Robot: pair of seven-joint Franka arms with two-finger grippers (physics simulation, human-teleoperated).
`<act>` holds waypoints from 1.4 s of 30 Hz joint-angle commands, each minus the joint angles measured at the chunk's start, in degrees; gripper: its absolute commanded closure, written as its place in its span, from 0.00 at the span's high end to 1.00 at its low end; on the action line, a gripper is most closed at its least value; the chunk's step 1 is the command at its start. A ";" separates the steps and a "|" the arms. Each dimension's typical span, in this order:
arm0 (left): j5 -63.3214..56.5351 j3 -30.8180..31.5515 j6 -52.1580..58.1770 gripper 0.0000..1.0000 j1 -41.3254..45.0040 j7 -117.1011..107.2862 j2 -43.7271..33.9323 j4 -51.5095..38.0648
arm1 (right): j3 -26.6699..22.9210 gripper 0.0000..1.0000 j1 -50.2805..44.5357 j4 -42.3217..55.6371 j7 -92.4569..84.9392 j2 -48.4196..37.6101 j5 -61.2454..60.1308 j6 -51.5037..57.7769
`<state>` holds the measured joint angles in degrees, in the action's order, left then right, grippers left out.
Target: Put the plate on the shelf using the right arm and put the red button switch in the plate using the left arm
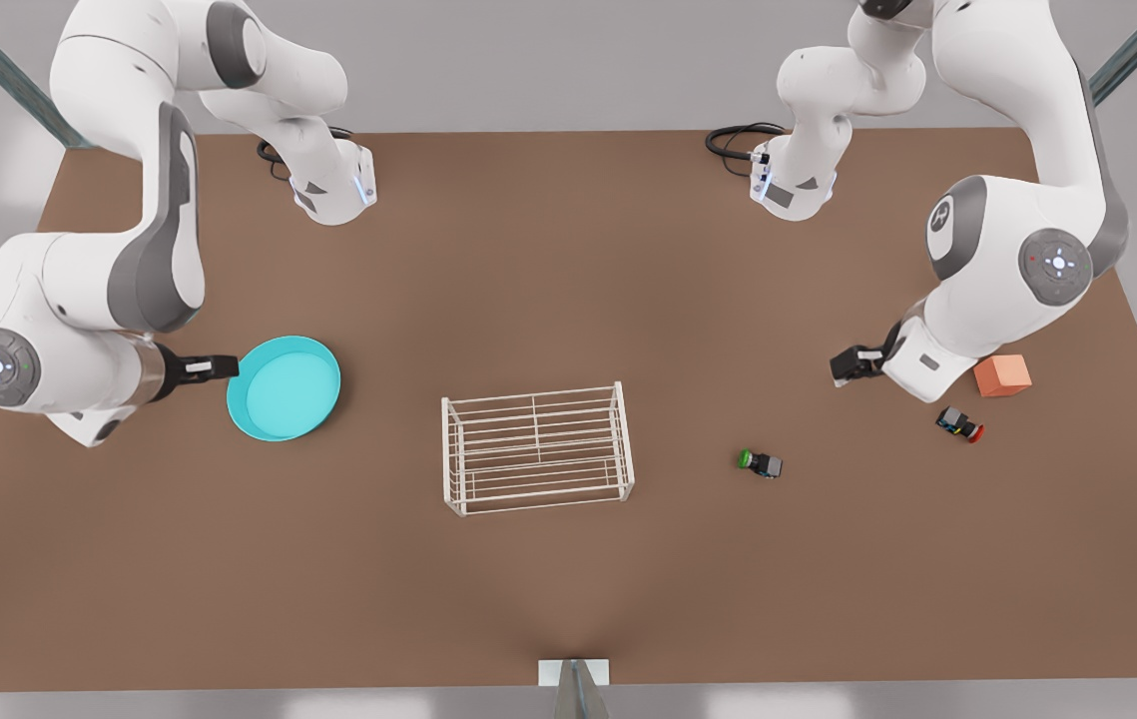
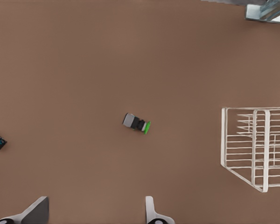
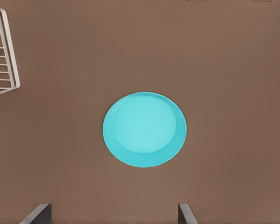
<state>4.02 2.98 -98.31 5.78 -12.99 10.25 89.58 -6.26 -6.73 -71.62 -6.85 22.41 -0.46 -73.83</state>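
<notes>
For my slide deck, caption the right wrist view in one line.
Open right gripper hovers above the turquoise plate on the table, shelf nearby.

Shelf (image 1: pixel 536 448) mid-table; plate (image 1: pixel 284 387) front view's left, switches right.

You have a green switch (image 1: pixel 760 462) right of centre on the table (image 1: pixel 568 599), and an orange cube (image 1: pixel 1002 375) far right.

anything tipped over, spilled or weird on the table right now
Nothing stands out. The plate lies flat on the table, the shelf stands upright, and the red button switch and green button switch lie on their sides, as loose parts would. Both the right gripper and left gripper hover open.
</notes>
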 commanded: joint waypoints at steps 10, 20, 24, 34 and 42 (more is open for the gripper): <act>-1.73 -0.52 -7.42 1.00 -14.39 -16.27 4.51 4.28 | -1.57 1.00 5.50 -18.72 -9.58 0.18 -8.95 -20.64; -10.61 -1.48 -30.36 1.00 -15.09 -24.98 1.44 23.00 | -5.79 1.00 10.59 -44.83 -31.03 -3.95 -16.42 -47.46; -10.70 -2.27 -37.74 1.00 -17.20 -24.72 7.15 23.27 | -8.42 1.00 10.68 -47.82 -34.63 -1.76 -16.07 -49.48; 0.38 -2.27 -36.95 1.00 -22.39 -18.74 11.81 22.39 | -9.04 1.00 9.80 -54.41 -37.09 0.00 -16.68 -61.43; -0.06 -2.36 -36.95 1.00 -25.82 -15.66 13.56 20.63 | -9.04 1.00 8.48 -54.50 -33.75 1.41 -21.08 -61.43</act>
<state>3.93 0.64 -134.92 -19.59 -30.59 23.73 110.70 -15.34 1.72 -126.14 -35.07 23.69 -19.39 -134.18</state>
